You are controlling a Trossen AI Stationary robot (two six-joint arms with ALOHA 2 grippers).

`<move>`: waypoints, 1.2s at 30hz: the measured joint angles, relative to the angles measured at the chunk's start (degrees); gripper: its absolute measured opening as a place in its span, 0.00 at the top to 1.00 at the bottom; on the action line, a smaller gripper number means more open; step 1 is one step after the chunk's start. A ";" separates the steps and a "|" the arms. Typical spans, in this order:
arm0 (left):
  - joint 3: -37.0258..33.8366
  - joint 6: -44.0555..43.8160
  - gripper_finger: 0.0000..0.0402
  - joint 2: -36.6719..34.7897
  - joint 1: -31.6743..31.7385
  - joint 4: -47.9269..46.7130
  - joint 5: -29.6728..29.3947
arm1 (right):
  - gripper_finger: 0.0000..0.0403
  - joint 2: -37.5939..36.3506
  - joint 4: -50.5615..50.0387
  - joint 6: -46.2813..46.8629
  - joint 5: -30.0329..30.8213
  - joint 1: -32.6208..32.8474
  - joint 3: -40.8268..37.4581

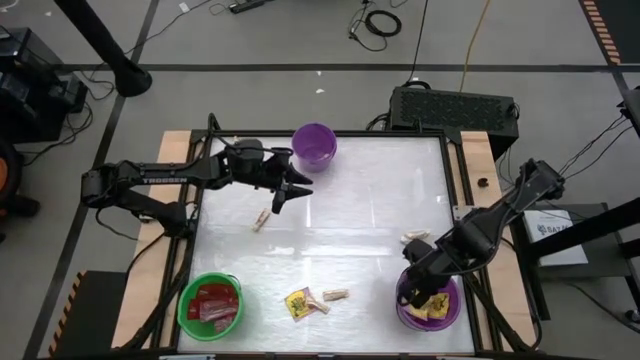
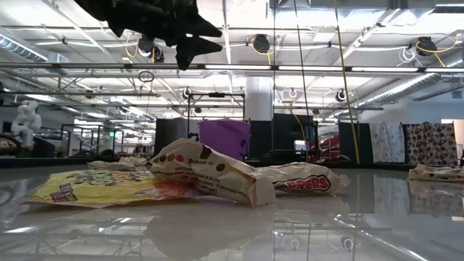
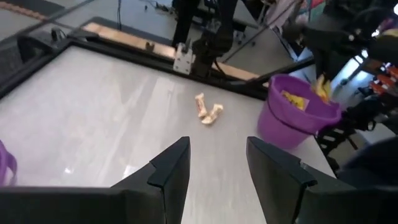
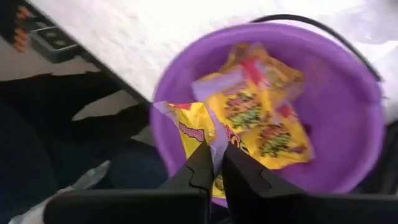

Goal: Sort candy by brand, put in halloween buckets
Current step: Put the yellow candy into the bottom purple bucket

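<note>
A crinkled yellow packet [image 4: 198, 129] hangs pinched in the right gripper [image 4: 214, 163] jaws, long axis upright, over the glossy purple pail [image 1: 432, 312] at the surface's [image 1: 370, 220] five o'clock, where more yellow packets [image 4: 261, 112] lie. The left gripper [image 1: 292, 190], jaws spread and empty, hovers at eleven o'clock near the second purple pail [image 1: 314, 146]. Flat red packets [image 1: 214, 301] fill the green pail [image 1: 186, 310] at seven o'clock.
</note>
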 joint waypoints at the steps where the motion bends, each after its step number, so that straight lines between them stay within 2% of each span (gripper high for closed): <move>1: 0.00 -0.01 0.59 0.00 -0.05 -0.72 0.03 | 0.94 0.08 -1.02 0.17 -0.02 0.00 0.00; 16: 0.00 0.11 0.59 0.27 -0.07 -3.44 -2.78 | 0.84 0.07 -6.08 2.41 -0.55 0.22 0.00; 20: 0.00 0.11 0.59 0.48 -0.07 -4.23 -2.91 | 0.81 -0.04 -5.74 -0.45 -3.69 -0.37 0.00; 28: 0.00 0.09 0.59 1.03 -0.18 -6.47 -5.30 | 0.80 -0.04 -0.14 -5.70 -7.92 -2.67 0.00; 36: 0.00 -1.47 0.59 1.03 -0.33 -6.47 -5.54 | 0.80 -0.06 6.64 -10.25 -7.91 -5.60 0.00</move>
